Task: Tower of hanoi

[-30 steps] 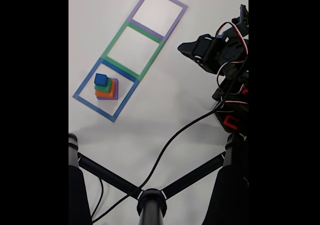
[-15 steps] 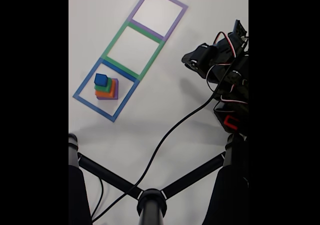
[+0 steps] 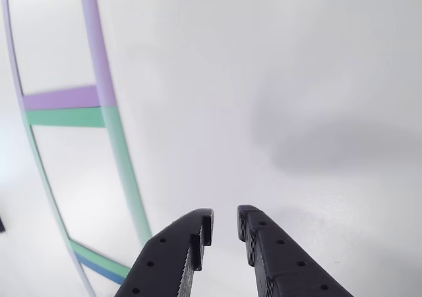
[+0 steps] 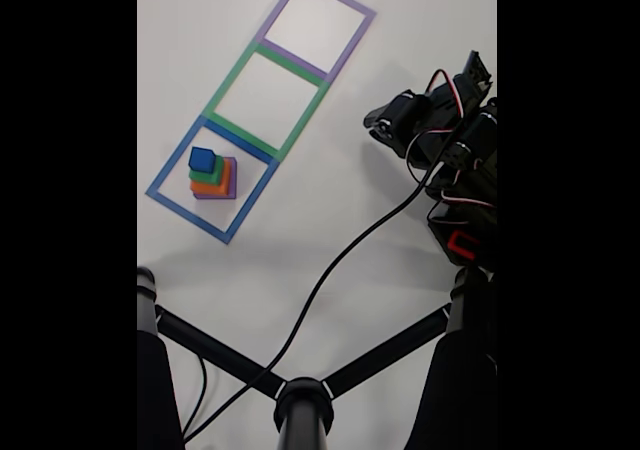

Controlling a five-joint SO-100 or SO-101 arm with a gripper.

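Blocks stacked as tower in fixed view – purple block [image 4: 229,192] at bottom, salmon-orange block [image 4: 212,184], green block [image 4: 209,174], blue cube [image 4: 202,159] on top. Stack sits inside blue tape square [image 4: 167,170], left side of table [image 4: 300,230]. Gripper [image 3: 225,226] well apart to right, above bare surface – fingers slightly apart, holding nothing. Green tape square [image 4: 222,85] and purple tape square [image 4: 355,42] lie beyond.

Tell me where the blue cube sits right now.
In the fixed view, the blue cube tops the block stack inside the blue tape square at left, far from the gripper.
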